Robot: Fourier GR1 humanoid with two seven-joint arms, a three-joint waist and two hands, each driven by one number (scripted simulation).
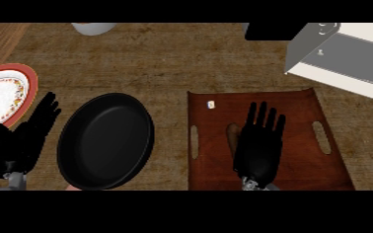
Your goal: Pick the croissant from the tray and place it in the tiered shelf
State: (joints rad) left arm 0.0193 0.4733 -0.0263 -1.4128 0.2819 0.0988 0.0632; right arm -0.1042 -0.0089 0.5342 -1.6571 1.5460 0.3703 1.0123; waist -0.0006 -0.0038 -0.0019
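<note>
Head view, looking steeply down on a brown mottled counter top (167,64).

Brown rectangular wooden tray (291,108) sits lower right, with a slot handle in each short side. On it is a small pale cube (211,104) near the far left corner. The croissant (232,134), a dull brown elongated piece, lies on the tray floor left of centre and shows only as a narrow strip.

Right hand (258,150) is over the tray, palm down, fingers straight and slightly apart, pointing away from the robot. Its left edge is against or overlapping the croissant; contact cannot be told. Nothing is grasped.

Left hand (33,133) is at the view's left edge, fingers straight and a little apart, holding nothing.

Black oval pan (105,140) lies between the left hand and the tray. Red-rimmed plate with a white patterned centre (16,93) is cut by the left edge.

White and grey tiered shelf (331,54) stands at upper right, well apart from the croissant.
</note>
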